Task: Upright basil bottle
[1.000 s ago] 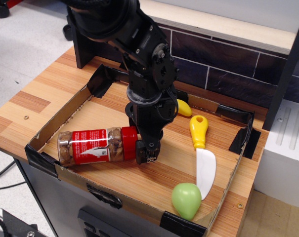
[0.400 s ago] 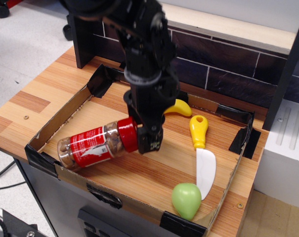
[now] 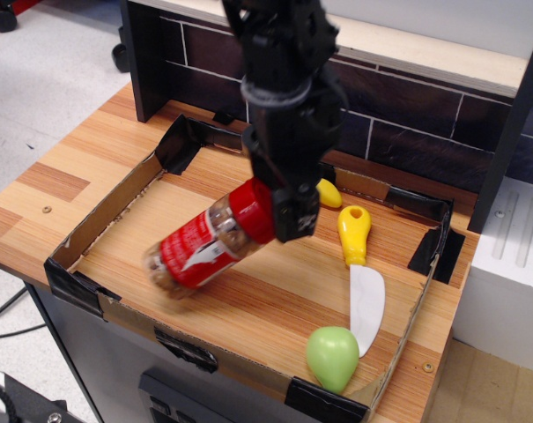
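The basil bottle (image 3: 204, 247) is a clear jar with a red cap and a red-and-white label. It is tilted, cap end raised to the upper right, base end low near the tray's front left and blurred. My black gripper (image 3: 273, 211) is shut on the bottle's red cap (image 3: 253, 210) and holds that end above the tray floor. The arm comes down from the top of the view and hides part of the back wall.
A cardboard tray (image 3: 99, 225) with black taped corners sits on the wooden table. In it lie a toy knife (image 3: 361, 280) with a yellow handle, a green pear-like toy (image 3: 331, 355) at the front right, and a yellow toy (image 3: 329, 192) behind the gripper.
The gripper has risen and moved right with the cap in its hold. The bottle went from lying flat to tilted, cap end up, and its base slid to the right.
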Robot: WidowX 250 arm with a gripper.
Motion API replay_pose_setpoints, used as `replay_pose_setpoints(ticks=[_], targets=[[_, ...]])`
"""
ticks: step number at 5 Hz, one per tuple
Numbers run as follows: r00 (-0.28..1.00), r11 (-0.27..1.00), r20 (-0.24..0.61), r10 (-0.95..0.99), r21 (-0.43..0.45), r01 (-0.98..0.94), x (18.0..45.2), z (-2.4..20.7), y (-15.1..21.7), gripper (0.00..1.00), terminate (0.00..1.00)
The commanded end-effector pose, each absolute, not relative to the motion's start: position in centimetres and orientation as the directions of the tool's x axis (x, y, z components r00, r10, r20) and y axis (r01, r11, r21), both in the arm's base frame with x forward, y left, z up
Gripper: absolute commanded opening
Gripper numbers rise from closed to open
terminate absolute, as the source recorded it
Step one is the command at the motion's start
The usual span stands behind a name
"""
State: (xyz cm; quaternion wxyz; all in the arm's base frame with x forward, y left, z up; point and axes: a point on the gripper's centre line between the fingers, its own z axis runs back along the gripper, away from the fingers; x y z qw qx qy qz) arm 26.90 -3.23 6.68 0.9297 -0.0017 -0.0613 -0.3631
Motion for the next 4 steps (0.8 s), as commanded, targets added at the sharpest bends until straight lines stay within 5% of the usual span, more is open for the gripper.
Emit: replay_pose_setpoints(ticks=[1,3,4], targets=[[0.706,0.735,0.233,-0.669,0.069,0.674,27.8,10.5,-3.0,0.00,0.00],[0.603,0.675,0.393,-0.694,0.063,0.735,27.4,12.3,-2.1,0.00,0.00],[0.609,0.676,0.366,-0.704,0.079,0.733,27.1,11.5,-1.6,0.00,0.00]])
